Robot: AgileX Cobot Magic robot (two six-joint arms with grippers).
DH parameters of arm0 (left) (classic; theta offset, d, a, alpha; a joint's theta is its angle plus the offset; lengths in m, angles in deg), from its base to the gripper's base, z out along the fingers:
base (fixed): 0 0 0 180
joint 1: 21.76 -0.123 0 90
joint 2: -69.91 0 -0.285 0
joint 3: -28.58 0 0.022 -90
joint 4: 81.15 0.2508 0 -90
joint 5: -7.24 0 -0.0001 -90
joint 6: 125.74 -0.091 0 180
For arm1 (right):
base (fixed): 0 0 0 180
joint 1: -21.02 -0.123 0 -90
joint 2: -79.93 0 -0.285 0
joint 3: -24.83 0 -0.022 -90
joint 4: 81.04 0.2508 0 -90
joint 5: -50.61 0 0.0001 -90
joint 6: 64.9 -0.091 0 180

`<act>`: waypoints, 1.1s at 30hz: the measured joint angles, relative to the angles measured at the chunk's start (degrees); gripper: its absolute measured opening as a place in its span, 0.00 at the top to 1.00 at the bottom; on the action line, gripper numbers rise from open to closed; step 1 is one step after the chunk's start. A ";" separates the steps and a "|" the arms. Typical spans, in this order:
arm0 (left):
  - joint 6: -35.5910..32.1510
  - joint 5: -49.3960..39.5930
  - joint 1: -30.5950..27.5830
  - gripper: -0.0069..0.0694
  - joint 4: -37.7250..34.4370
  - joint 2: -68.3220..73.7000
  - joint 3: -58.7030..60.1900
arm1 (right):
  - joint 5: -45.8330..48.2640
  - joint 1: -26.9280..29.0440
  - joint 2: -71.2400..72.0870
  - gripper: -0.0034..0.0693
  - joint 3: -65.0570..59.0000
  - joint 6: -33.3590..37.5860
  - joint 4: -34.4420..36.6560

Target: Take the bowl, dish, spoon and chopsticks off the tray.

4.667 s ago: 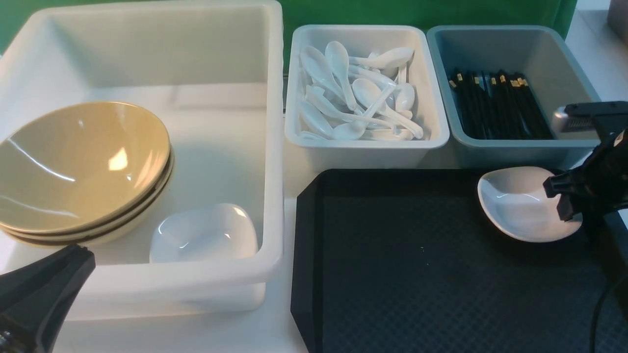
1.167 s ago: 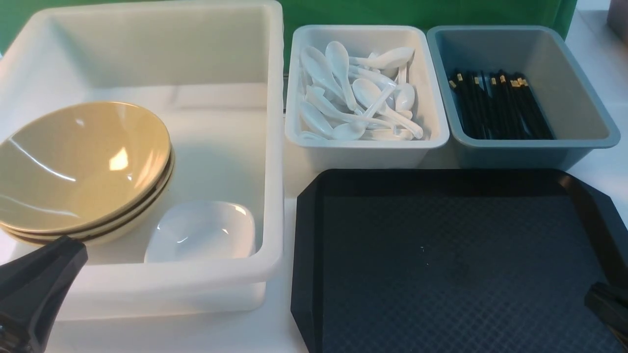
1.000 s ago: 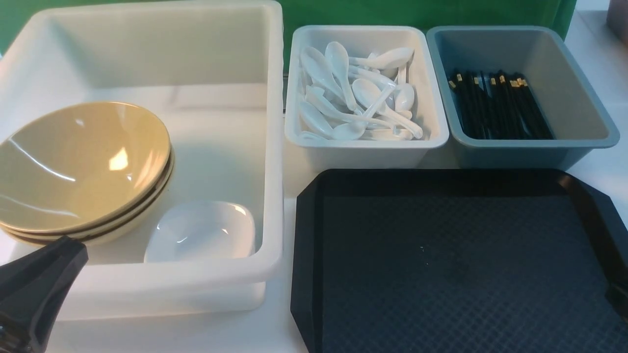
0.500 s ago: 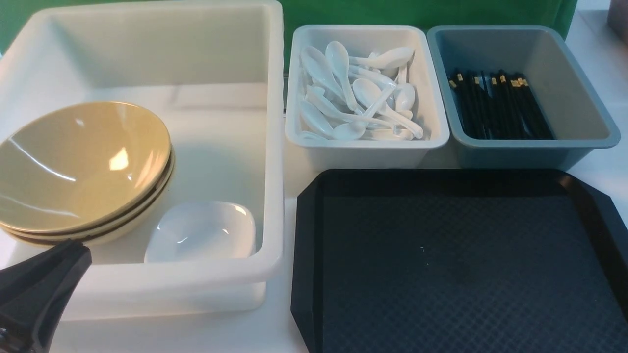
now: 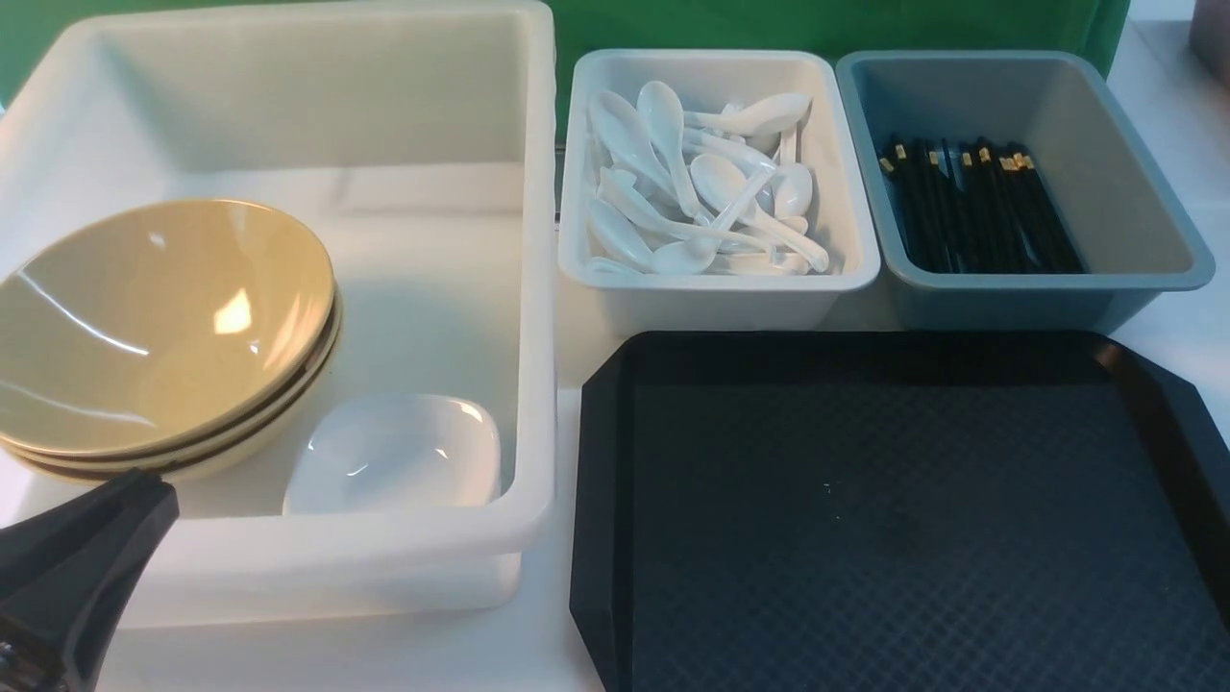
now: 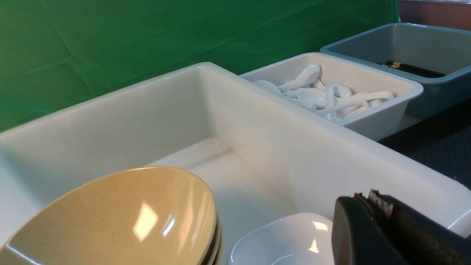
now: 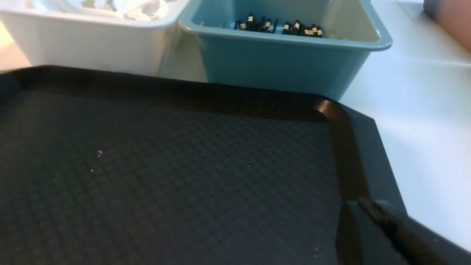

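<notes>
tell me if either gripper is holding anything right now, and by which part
Nothing is held. The left gripper and right gripper are both shut on nothing, and the tray is bare.

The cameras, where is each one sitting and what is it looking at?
Front view: between the arms, facing forward over the big tub, spoon tub, chopstick tub and tray; left gripper shows.
Left wrist view: low by the big tub, facing the bowls and dish; shut left gripper shows.
Right wrist view: over the tray, facing the chopstick tub; right gripper shows.
Shared: tray and chopstick tub appear in all three.
</notes>
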 joint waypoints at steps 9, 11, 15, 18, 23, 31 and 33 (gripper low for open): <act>0.00 0.00 0.00 0.92 0.00 0.00 0.00 | 0.08 0.00 0.00 0.88 0.00 -2.49 0.00; 0.00 0.00 0.00 0.92 0.00 0.00 0.00 | 0.08 0.00 0.00 0.90 0.00 -2.49 0.00; 0.00 0.00 0.00 0.92 0.00 0.00 0.00 | 0.08 0.00 0.00 0.90 0.00 -2.50 0.00; 0.00 0.11 0.00 0.92 0.00 -0.32 1.02 | 0.08 0.00 0.00 0.90 0.00 -2.56 0.00; 0.00 -0.23 -0.90 0.92 0.45 -0.65 3.46 | 0.13 0.00 0.00 0.90 0.00 -2.92 0.00; 8.66 7.85 -7.34 0.92 4.43 -8.76 9.00 | 0.10 0.00 0.00 0.90 0.00 -3.14 0.00; 13.61 11.28 -7.48 0.92 9.26 -10.78 12.02 | 0.10 0.00 0.00 0.90 0.00 -3.19 0.00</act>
